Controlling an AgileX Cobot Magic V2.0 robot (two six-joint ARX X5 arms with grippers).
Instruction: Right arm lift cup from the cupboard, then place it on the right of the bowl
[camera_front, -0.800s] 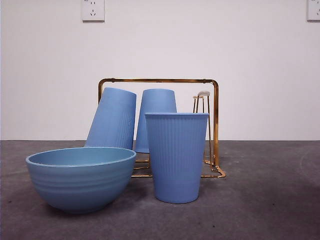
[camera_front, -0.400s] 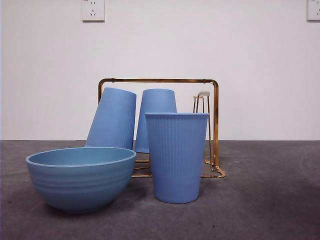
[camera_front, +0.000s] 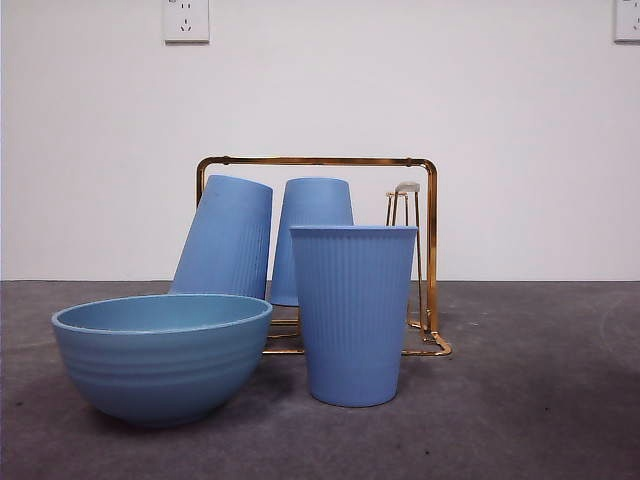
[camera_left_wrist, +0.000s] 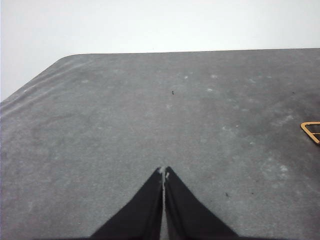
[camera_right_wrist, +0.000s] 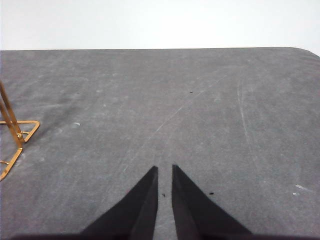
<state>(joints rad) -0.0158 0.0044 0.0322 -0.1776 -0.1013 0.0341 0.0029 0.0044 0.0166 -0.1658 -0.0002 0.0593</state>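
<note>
A ribbed blue cup (camera_front: 353, 315) stands upright on the grey table, just right of the light-blue bowl (camera_front: 160, 365) and in front of the gold wire cupboard (camera_front: 431, 250). Two more blue cups hang upside down on the cupboard's pegs: one tilted (camera_front: 226, 238), one straight (camera_front: 313, 215). Neither arm shows in the front view. My right gripper (camera_right_wrist: 164, 167) hovers over bare table with its jaws nearly together and nothing between them; a cupboard foot (camera_right_wrist: 20, 131) shows at the edge of its view. My left gripper (camera_left_wrist: 164, 171) is shut over bare table, away from everything.
A corner of the cupboard's base (camera_left_wrist: 311, 131) peeks into the left wrist view. An empty peg (camera_front: 405, 200) stands at the cupboard's right end. A white wall with sockets (camera_front: 186, 20) backs the table.
</note>
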